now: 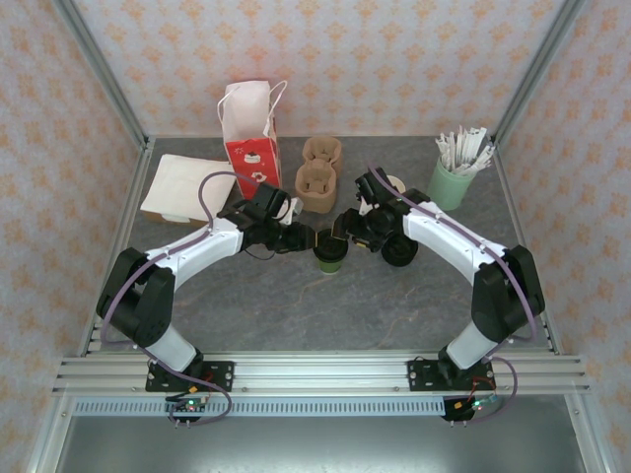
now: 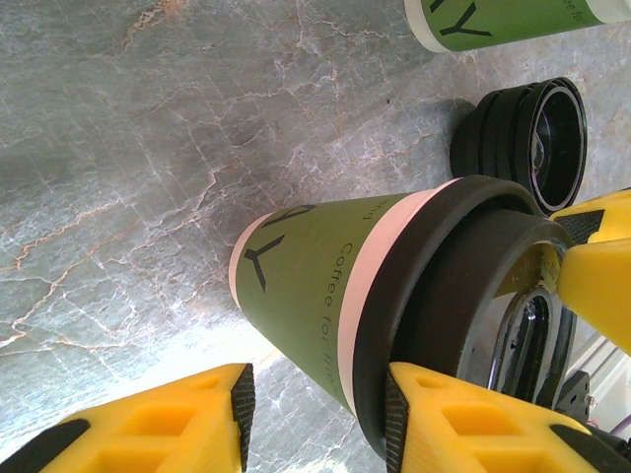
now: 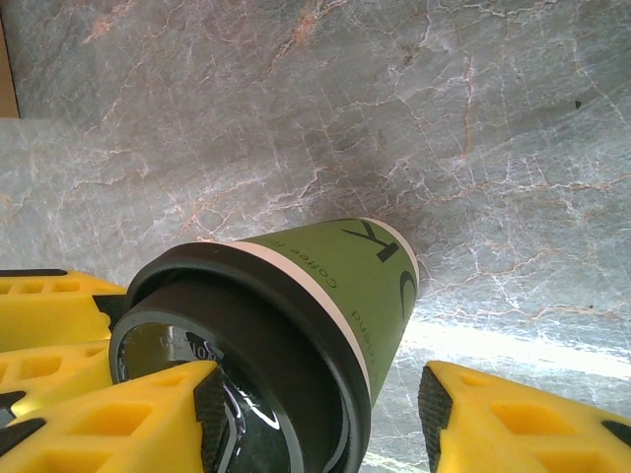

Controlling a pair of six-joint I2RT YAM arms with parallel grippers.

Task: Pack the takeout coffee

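Jaws on both arms are standing apart around one dark green takeout cup (image 1: 330,256), which is sitting upright near the middle of the desk (image 1: 296,315), between the two wrists. Seen from the left wrist, a strip of bare desk is showing between one yellow finger (image 2: 158,429) and the cup wall, while the other finger is sitting just beside the rim of the black lid (image 2: 434,286). Seen from the right wrist, one finger (image 3: 532,424) is hanging clear of the cup's side, so neither pair is looking clamped. The cup is likely handling as a light thing, its thin paper wall denting under a hard squeeze and its plastic lid slick enough to slip or pop. The band of wall just under the lid, where the rim is stiffening it, is looking like the safest hold. Whether it is carrying liquid cannot be told. The grey marbled desk is looking smooth, so a nudged cup may be sliding rather than tipping. A stack of spare lids (image 1: 399,251) and a second green cup (image 2: 493,20) are waiting just beside it. Two brown pulp carriers (image 1: 317,187), a red and white paper bag (image 1: 251,138), a flat white packet (image 1: 187,187) and a mint cup of sticks (image 1: 452,182) are lining the back, with patterned walls (image 1: 325,59) closing in the booth.
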